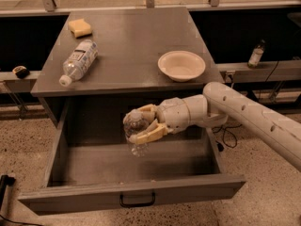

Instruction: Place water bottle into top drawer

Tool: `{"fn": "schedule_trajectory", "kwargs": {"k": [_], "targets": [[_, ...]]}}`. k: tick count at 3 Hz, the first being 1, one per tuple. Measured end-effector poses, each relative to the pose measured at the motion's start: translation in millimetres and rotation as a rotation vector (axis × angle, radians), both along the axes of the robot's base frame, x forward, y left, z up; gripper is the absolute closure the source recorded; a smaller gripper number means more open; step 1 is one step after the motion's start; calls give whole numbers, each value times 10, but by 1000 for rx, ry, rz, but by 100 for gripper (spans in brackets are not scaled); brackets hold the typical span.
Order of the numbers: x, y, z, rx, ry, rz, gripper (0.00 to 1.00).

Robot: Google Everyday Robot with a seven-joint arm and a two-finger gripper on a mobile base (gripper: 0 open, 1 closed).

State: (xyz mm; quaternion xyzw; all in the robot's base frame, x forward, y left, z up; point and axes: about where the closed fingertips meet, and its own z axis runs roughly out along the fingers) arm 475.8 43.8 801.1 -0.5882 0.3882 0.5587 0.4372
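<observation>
Cream two-finger pincer (139, 125) clamps the middle of the small clear ribbed plastic water bottle (138, 147), suspended over the open wide grey metal top drawer (188, 192); the bottle is probably light, thin-walled and slippery.

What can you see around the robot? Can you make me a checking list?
Surface: grey table top, with things on it.
Job's things: water bottle held roughly upright above the top drawer, which is pulled open.
Clutter: bigger bottle lying on its side, yellow sponge, pale bowl, all on the table top.
Grippers: gripper shut on the water bottle, over the drawer.
Cables: dark cable on the floor, right of the drawer.
Surroundings: small bottle on the right ledge.
</observation>
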Motion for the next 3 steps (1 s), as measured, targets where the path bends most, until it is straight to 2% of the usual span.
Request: {"fn": "schedule_trajectory", "kwargs": {"k": [1, 3], "targets": [[-28, -31, -164, -8, 36, -25, 100], [-39, -93, -496, -67, 72, -64, 100]]}}
